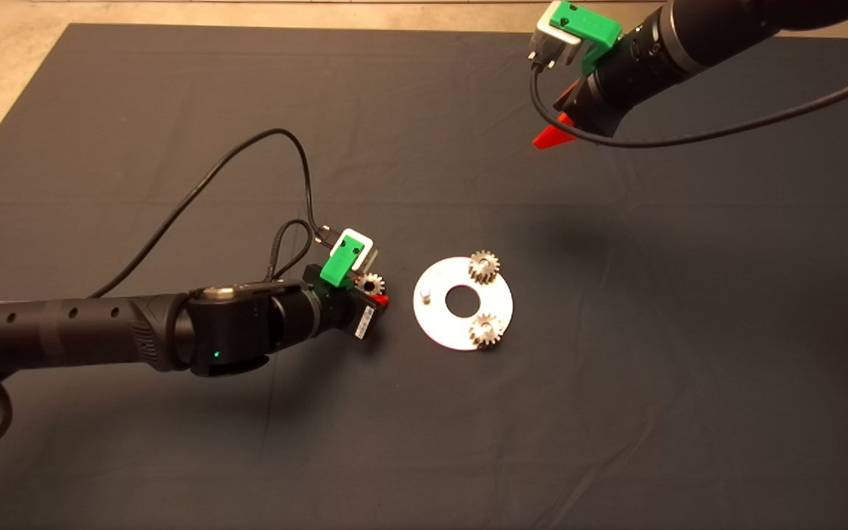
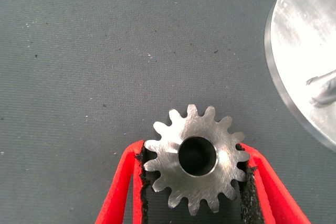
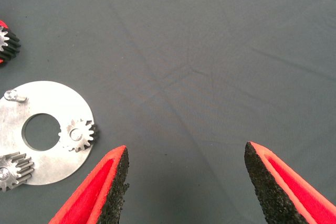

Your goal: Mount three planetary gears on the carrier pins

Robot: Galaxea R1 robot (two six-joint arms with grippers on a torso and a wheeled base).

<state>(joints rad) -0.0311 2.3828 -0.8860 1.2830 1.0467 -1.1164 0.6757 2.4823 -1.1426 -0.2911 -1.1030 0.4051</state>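
Two black arms were seen, each trailing a black cable. A green bracket and white block were mounted on the left gripper [image 1: 374,294] and right gripper [image 1: 550,137]; red fingers [image 3: 100,192] were lined with black pads.

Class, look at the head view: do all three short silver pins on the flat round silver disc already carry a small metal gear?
No: two small metal gears sit on the flat round silver disc, while one short silver pin stands bare.

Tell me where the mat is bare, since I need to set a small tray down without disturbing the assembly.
Bare mat lies along the near edge below the disc and across the right side under the raised right gripper. It is crowded left of the disc, where the left gripper holds the third gear beside the free pin.
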